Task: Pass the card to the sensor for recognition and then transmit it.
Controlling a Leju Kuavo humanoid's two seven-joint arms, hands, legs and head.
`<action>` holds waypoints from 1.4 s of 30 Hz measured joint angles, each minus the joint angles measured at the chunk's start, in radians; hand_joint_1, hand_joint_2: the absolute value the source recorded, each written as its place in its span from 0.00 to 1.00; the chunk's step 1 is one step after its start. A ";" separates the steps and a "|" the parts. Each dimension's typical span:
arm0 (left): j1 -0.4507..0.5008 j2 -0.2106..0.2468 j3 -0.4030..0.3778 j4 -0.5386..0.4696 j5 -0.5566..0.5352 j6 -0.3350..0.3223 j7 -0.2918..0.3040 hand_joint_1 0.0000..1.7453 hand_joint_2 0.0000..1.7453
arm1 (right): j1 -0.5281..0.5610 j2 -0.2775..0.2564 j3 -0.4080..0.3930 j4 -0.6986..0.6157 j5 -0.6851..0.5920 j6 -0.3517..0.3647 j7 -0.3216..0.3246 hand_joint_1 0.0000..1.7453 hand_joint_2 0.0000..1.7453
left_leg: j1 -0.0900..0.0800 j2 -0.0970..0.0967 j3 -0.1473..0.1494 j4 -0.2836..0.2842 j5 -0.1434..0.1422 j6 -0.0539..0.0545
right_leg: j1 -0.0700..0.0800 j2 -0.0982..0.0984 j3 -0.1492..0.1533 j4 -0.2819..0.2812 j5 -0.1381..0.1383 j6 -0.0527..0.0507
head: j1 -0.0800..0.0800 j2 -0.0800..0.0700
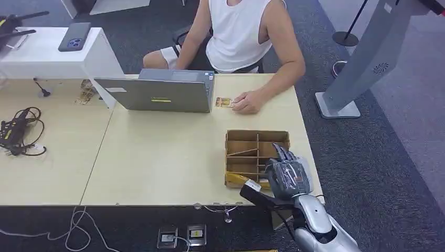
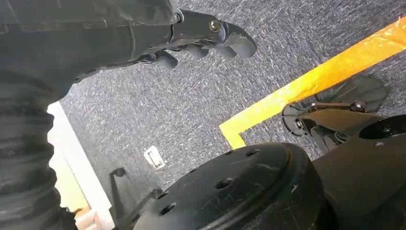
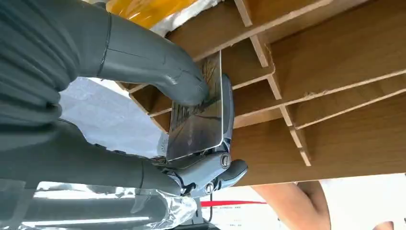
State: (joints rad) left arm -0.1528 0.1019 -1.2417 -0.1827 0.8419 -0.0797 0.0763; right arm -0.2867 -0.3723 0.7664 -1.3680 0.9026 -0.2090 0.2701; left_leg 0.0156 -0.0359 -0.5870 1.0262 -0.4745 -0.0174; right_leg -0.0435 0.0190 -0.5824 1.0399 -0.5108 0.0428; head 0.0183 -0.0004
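Desk, pale wood, carrying everything, a person sitting at its far edge.

Laptop, grey, standing open near the far edge, its back facing the robot.

Rack, brown slotted wood, sitting by the desk's right edge toward the near corner; the right hand is hovering over its near end.

Right hand, wrist view: thumb pressing on the face of a card with fingers backing it, so the card is being pinched, just beside the rack's dividers.

Left hand: hanging over carpet, fingers curling in loosely, nothing in it.

Second card, small, lying near the far edge under the person's hand.

Step in hand, by judgement: taking the card out of the rack. The next move is calling for a firm pinch, a lift clear of the dividers, then carrying it to the sensor, which cannot be identified here.
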 joint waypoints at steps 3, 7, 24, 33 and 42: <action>0.000 0.000 0.000 0.000 0.000 0.000 0.000 0.00 1.00 | 0.000 0.000 0.000 0.001 -0.006 -0.016 0.006 1.00 1.00 | 0.000 0.000 0.000 0.000 0.000 0.000 | 0.000 0.000 0.000 0.000 0.000 0.000 | 0.000 0.000; 0.000 0.000 0.000 0.000 0.000 0.000 0.000 0.00 1.00 | 0.000 0.000 -0.001 0.003 -0.017 -0.030 0.010 1.00 1.00 | 0.000 0.000 0.000 0.000 0.000 0.000 | 0.000 0.000 0.000 0.000 0.000 0.000 | 0.000 0.000; 0.000 -0.001 0.001 0.000 -0.026 0.000 -0.024 0.00 1.00 | -0.152 -0.016 -0.082 -0.099 0.044 -0.113 0.035 1.00 1.00 | 0.000 0.002 0.001 0.000 0.001 0.000 | 0.000 0.001 0.000 0.000 0.001 0.000 | 0.000 0.000; 0.000 -0.002 0.001 0.000 -0.032 0.000 -0.031 0.00 1.00 | -0.225 -0.031 -0.128 -0.184 0.033 -0.096 0.043 1.00 1.00 | 0.000 0.001 0.000 0.000 0.000 0.000 | 0.000 0.001 0.000 0.000 0.001 0.000 | 0.000 0.000; -0.006 -0.002 -0.003 0.000 -0.056 0.000 -0.033 0.00 1.00 | -0.366 -0.041 -0.115 -0.184 -0.010 0.064 0.030 1.00 1.00 | 0.000 0.001 0.000 0.000 0.001 0.001 | 0.000 0.000 0.000 0.000 0.001 0.000 | 0.000 0.000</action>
State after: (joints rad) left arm -0.1585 0.0996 -1.2451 -0.1827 0.7855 -0.0797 0.0435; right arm -0.6527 -0.4135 0.6511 -1.5523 0.8930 -0.1447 0.3002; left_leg 0.0155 -0.0347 -0.5873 1.0262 -0.4737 -0.0169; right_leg -0.0436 0.0194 -0.5823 1.0401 -0.5096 0.0425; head 0.0187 -0.0004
